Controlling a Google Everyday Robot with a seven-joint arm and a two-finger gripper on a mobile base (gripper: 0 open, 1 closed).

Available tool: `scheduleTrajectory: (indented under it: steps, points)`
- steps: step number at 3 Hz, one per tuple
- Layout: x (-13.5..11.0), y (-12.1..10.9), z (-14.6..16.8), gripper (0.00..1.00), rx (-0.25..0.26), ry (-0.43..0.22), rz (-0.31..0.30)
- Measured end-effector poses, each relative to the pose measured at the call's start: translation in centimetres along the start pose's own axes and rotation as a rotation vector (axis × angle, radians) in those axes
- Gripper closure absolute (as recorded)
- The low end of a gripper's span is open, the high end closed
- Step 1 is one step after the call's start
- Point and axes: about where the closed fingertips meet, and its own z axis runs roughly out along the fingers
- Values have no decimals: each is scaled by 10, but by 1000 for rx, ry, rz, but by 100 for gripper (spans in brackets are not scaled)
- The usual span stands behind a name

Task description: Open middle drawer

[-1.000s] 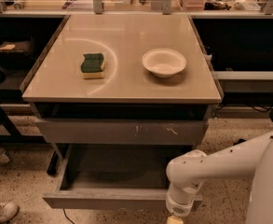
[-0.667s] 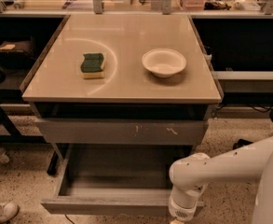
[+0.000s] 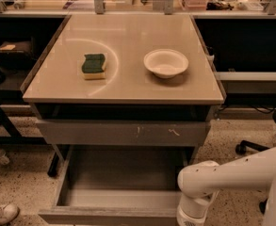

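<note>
Reaching down with the pincer (image 3: 190, 220) at the right end of the drawer (image 3: 104, 216) front, long axis running left to right; cannot tell pincer's opening or hold.

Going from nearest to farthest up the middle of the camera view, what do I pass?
middle drawer, open → grey drawer front with white scratches → table holding a sponge and a bowl. The hand is at the bottom edge, by the open drawer's front right corner.
</note>
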Motion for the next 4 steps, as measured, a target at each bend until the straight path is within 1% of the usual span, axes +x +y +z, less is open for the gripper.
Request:
scheduleTrajectory:
  steps: [1, 2, 3, 4]
  points:
    - [-3, -5, -2, 0, -10, 10, -1]
    - [19, 11, 2, 0, -59, 35, 8]
    - [18, 11, 1, 0, -59, 35, 8]
    - [38, 27, 6, 0, -92, 38, 33]
